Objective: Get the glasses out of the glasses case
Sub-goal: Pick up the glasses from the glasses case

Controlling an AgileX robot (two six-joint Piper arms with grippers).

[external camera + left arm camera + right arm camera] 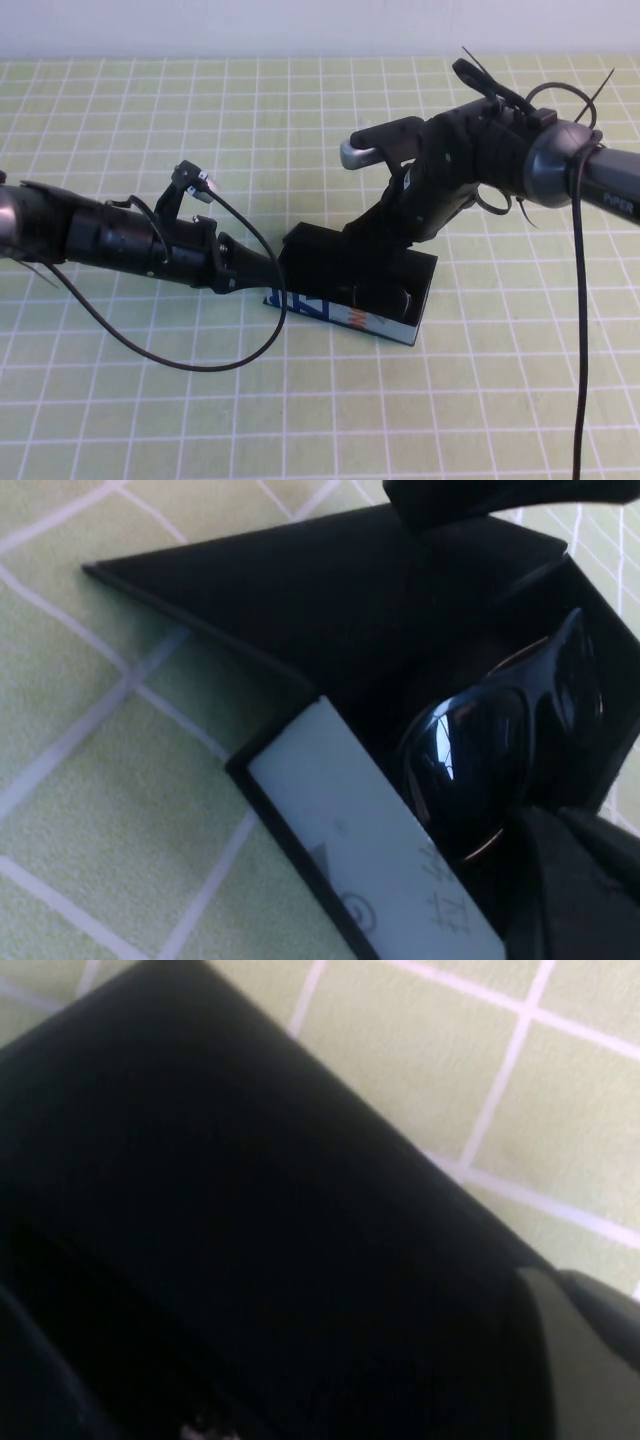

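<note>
The glasses case (345,318) lies mid-table with its lid (315,245) raised and its white printed front facing me. The black glasses (400,300) lie inside it. In the left wrist view a dark shiny lens (480,750) sits behind the case's white front (370,850), under the black lid (300,600). My left gripper (268,272) is at the case's left end, touching it. My right gripper (372,235) reaches down from behind onto the case's back edge. The right wrist view shows the case's black surface (230,1220) close up and the mat beside it.
The table is covered by a green mat with a white grid (300,120). A black cable (190,365) loops from the left arm onto the mat in front of it. The right arm's cable (580,330) hangs down at the right.
</note>
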